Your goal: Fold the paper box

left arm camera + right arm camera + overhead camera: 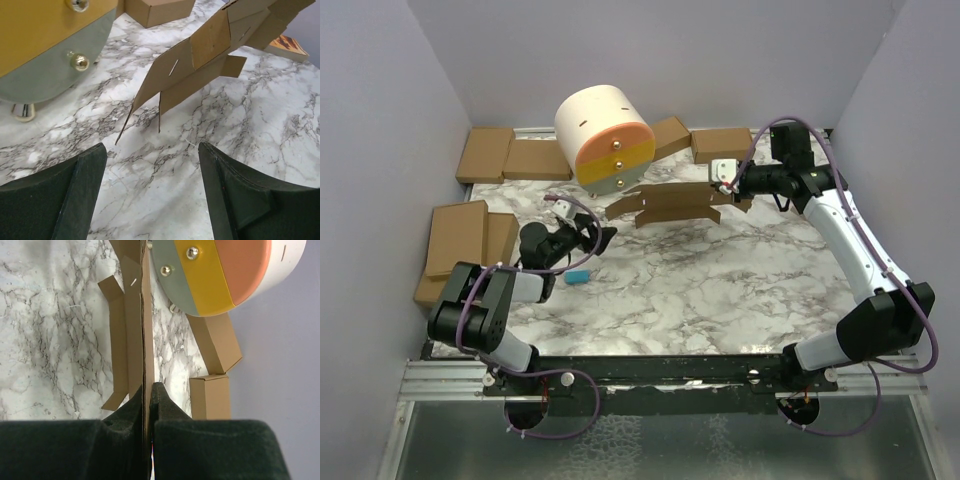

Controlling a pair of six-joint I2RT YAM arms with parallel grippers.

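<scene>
Paper box [670, 205], seen from above as a brown die-cut sheet with flaps and slots, is held up in the air over the far part of the marble table [720, 290], just in front of a round drawer unit [605, 135]. The right arm reaches from the near right corner up along the right edge and bends inward, and the right gripper [725, 186] is pinched on the sheet's right end. The left arm is folded low by the left edge, its forearm pointing toward the sheet; the left gripper [604, 238] is spread apart, holds nothing and stops short of the cardboard. A small blue object [578, 277] lies beside it, and ready-made boxes [485, 155] sit along the far and left edges. In the left wrist view, the two dark fingers [75, 195] stand wide apart over bare marble, with the paper box [200, 60] ahead of them, tilted, its lower flaps hanging clear above the table. The drawer unit [45, 50] fills the upper left, and an orange booklet [287, 46] lies at the right. In the right wrist view, the right gripper [150, 390] is closed tight on the thin edge of the paper box [132, 325], which runs straight away from the fingers; the drawer unit [225, 270] and two ready-made boxes [215, 340] lie to its right.
</scene>
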